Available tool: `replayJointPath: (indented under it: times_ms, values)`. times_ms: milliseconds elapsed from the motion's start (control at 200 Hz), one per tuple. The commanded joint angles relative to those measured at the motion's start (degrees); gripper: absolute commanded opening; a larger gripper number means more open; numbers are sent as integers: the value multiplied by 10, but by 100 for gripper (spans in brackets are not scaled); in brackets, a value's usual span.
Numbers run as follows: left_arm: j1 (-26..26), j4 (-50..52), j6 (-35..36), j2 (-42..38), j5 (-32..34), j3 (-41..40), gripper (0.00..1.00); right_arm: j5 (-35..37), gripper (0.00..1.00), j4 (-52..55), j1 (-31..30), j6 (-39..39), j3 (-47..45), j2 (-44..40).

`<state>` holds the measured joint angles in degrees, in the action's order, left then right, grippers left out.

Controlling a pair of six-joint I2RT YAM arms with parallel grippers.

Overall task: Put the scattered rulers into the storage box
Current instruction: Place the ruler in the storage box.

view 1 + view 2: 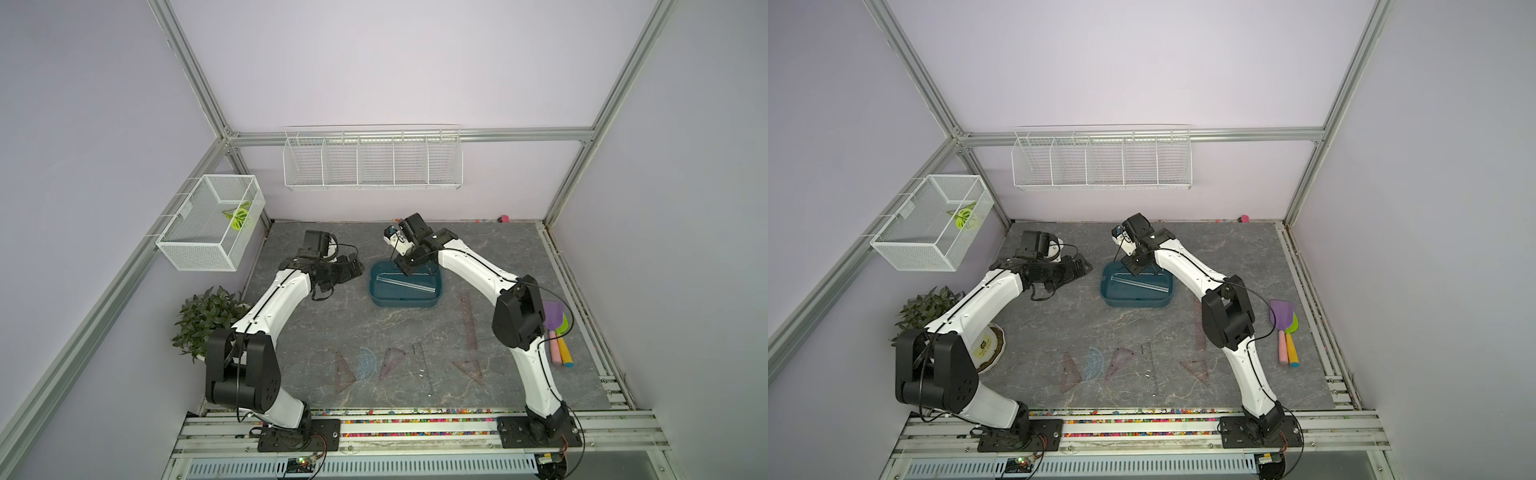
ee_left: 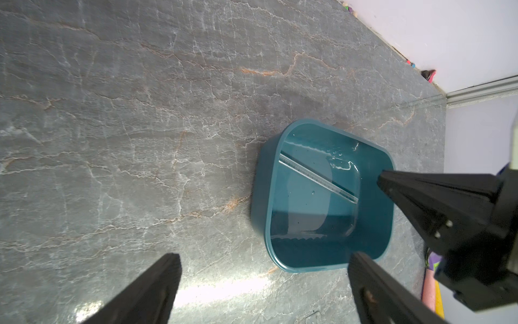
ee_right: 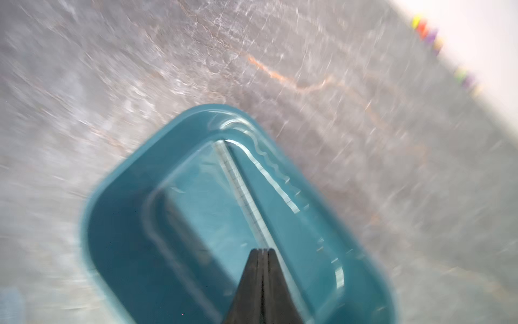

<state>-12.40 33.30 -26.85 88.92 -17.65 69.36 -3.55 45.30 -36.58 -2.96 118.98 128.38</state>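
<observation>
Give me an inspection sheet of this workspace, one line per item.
Surface: grey marbled tabletop, no spill seen.
Job's things: storage box holds one clear ruler; on the table lie a long brown strip, a clear strip, three triangles and a protractor.
Clutter: pastel scoops, potted plant, beads along the front rail.
Grippers: left gripper open, beside the box; right gripper shut over the box, nothing seen held.
Cables: black cable loop hangs at the left wrist, clear of the job's things.
Surroundings: wire rack on the back wall, mesh basket holding a leaf, aluminium frame.
</observation>
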Motion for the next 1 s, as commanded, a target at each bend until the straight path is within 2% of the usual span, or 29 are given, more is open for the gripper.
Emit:
replayJointPath:
  times_ms: [0,245,995]
  values:
    - [2,4,8,12,-12,13,99,-50,7,51,-8,126,-35,-4]
    - [2,12,9,20,-15,17,98,-45,7,18,-15,160,-92,0]
    - [2,15,11,30,-11,19,99,-27,8,19,-2,152,-36,81]
